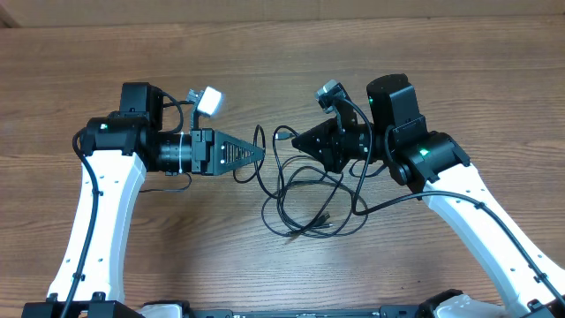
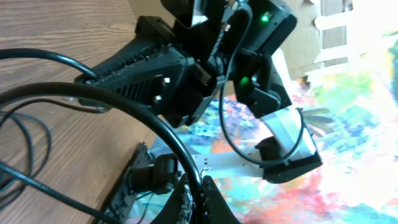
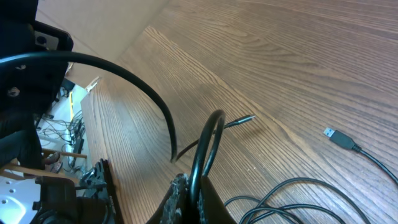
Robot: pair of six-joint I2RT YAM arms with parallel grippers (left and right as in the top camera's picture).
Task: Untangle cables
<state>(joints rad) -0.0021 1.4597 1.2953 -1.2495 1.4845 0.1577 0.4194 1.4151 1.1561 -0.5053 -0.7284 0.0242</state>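
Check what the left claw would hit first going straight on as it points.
Probably the right claw, facing it close ahead, with only cables between. Relative height is unclear from overhead.

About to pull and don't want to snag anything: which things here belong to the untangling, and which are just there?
Part of the job:
- cables, tangled between the arms
- USB plug on one cable end
- left gripper, shut on a cable loop
- right gripper, shut on a cable loop

Just there:
- wooden table
- thicker black wires running along the arms
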